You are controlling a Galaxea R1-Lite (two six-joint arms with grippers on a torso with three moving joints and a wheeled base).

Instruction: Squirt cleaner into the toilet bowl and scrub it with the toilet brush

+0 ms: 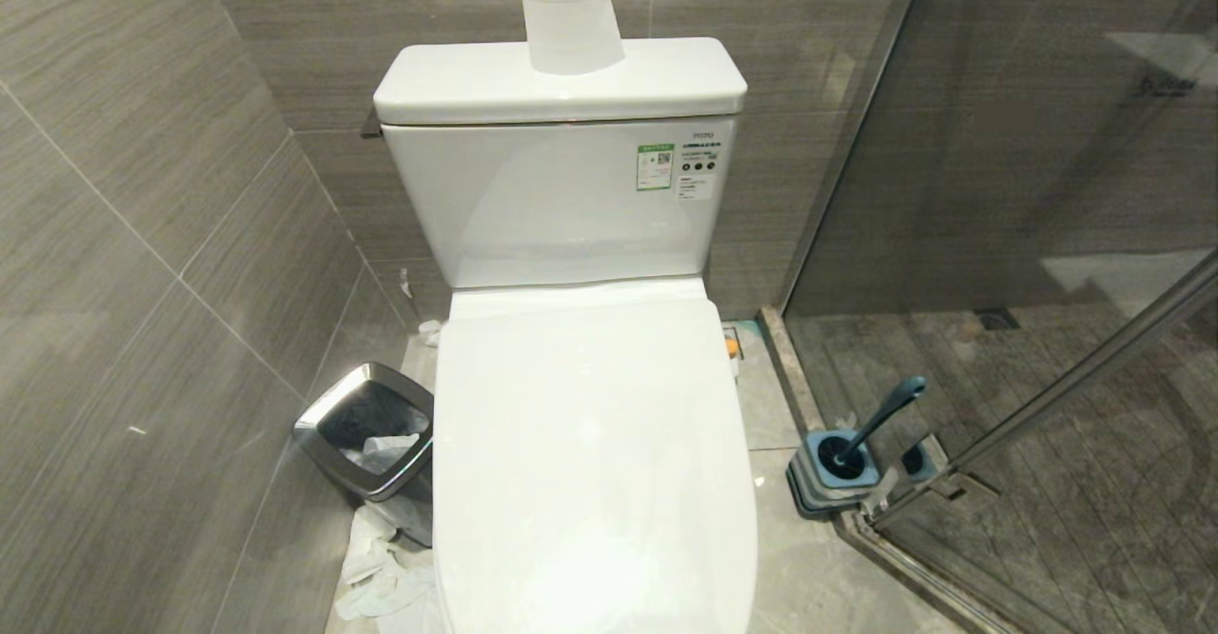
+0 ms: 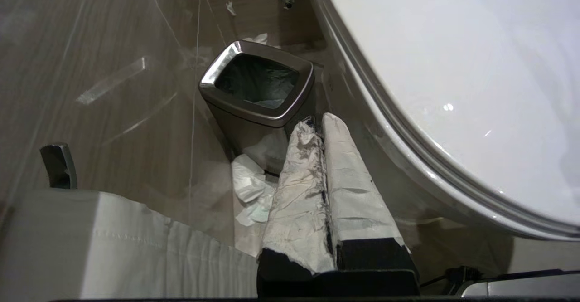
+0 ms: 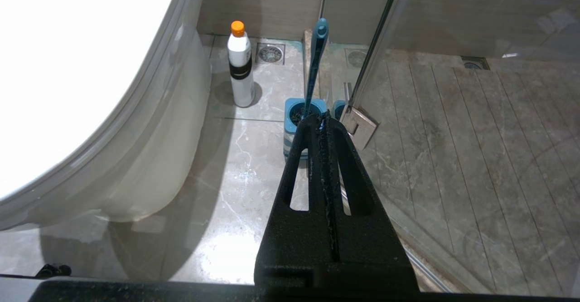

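White ceramic is untouched: the lid [image 1: 590, 444] covers the toilet bowl. Toilet brush [image 1: 880, 420] sits in its holder, right. Left tool [image 2: 317, 125] and right tool [image 3: 322, 120], both pinched empty; bottle [image 3: 240, 66] probably cleaner.

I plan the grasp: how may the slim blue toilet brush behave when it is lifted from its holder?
The slim blue toilet brush leans in its square blue-grey holder, so it probably slides out freely. The long handle looks stiff; the smooth plastic may slip.
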